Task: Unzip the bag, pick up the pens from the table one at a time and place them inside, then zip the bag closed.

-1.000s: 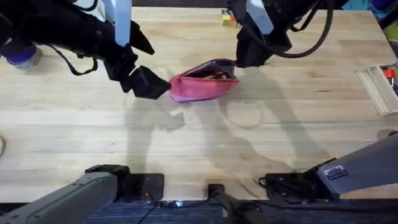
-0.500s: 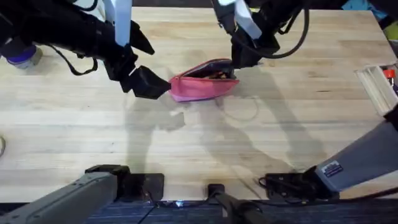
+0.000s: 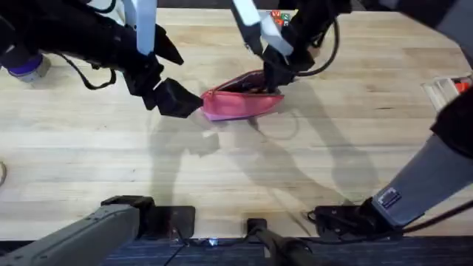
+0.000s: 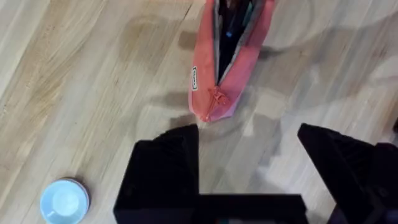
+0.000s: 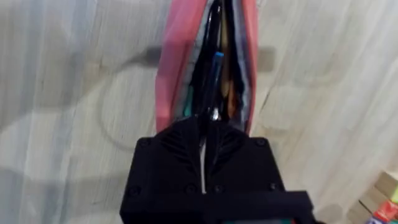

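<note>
The pink bag (image 3: 238, 106) lies on the table (image 3: 222, 177) with its zipper open along the top. Dark pens (image 5: 217, 67) lie inside it, one with a bluish part and a silvery tip. They also show through the bag's mouth (image 4: 231, 22). My left gripper (image 3: 182, 100) is open and sits just off the bag's left end, not touching it; a small coral pull (image 4: 216, 98) sits at that end, in front of the left gripper (image 4: 249, 134). My right gripper (image 3: 272, 74) is shut and hangs over the bag's right end, above the bag's mouth (image 5: 202, 127). Whether it holds anything is hidden.
A bluish cup (image 3: 26, 65) stands at the far left, and a light blue round lid (image 4: 64, 200) lies near the left arm. Small coloured blocks (image 3: 281, 16) sit at the back edge. A clear box (image 3: 449, 102) lies at the right edge.
My right gripper has moved left and slightly toward me, from beyond the bag's right end to over that end. The left arm and the bag have not moved.
</note>
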`<state>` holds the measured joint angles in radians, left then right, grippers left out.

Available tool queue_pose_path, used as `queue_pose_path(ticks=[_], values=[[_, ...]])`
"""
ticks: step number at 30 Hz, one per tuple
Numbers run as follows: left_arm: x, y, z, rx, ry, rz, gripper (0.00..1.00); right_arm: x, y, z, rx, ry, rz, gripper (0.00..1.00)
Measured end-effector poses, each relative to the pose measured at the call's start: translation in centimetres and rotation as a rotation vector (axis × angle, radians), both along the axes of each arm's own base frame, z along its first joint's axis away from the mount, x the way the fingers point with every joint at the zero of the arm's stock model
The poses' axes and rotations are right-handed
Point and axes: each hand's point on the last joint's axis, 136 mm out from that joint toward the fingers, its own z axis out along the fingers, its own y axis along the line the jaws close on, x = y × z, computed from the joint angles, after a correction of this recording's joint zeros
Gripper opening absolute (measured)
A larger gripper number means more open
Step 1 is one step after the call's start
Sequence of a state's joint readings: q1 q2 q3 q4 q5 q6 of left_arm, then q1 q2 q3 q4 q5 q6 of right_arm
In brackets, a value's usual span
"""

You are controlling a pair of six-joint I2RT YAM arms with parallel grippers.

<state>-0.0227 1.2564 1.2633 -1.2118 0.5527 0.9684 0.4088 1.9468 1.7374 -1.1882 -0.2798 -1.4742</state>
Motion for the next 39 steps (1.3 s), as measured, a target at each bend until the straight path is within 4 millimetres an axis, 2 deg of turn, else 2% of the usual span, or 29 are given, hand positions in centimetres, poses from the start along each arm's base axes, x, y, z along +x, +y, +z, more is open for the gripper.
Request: queue_pose_path(ticks=[5, 15, 26, 29, 31, 35, 36, 39], values=[[0.0, 0.0, 0.0, 0.0, 0.0, 0.0, 0.994, 0.3, 1.4, -1.5, -0.004, 0.002, 0.026, 0.031], [0.0, 0.0, 0.0, 0.0, 0.0, 0.0, 0.993, -0.6, 5.9, -2.3, 0.018, -0.023, 0.061, 0.031], [0.0, 0.0, 0.0, 0.0, 0.0, 0.0, 0.993, -1.2, 7.6, -3.9, 0.024, 0.044, -0.012, 0.032], [0.0, 0.0, 0.0, 0.0, 0.0, 0.0, 0.993, -1.3, 7.7, -4.0, 0.023, 0.052, -0.017, 0.144], [0.0, 0.0, 0.0, 0.0, 0.0, 0.0, 0.993, -1.4, 7.7, -4.0, 0.023, 0.055, -0.025, 0.293], [0.0, 0.0, 0.0, 0.0, 0.0, 0.0, 0.994, -1.3, 7.7, -4.0, 0.022, 0.055, -0.028, 0.863], [0.0, 0.0, 0.0, 0.0, 0.0, 0.0, 0.994, -1.4, 7.6, -4.0, 0.019, 0.057, -0.028, 0.963], [0.0, 0.0, 0.0, 0.0, 0.0, 0.0, 0.993, -1.5, 7.5, -4.1, 0.016, 0.062, -0.028, 0.994]])
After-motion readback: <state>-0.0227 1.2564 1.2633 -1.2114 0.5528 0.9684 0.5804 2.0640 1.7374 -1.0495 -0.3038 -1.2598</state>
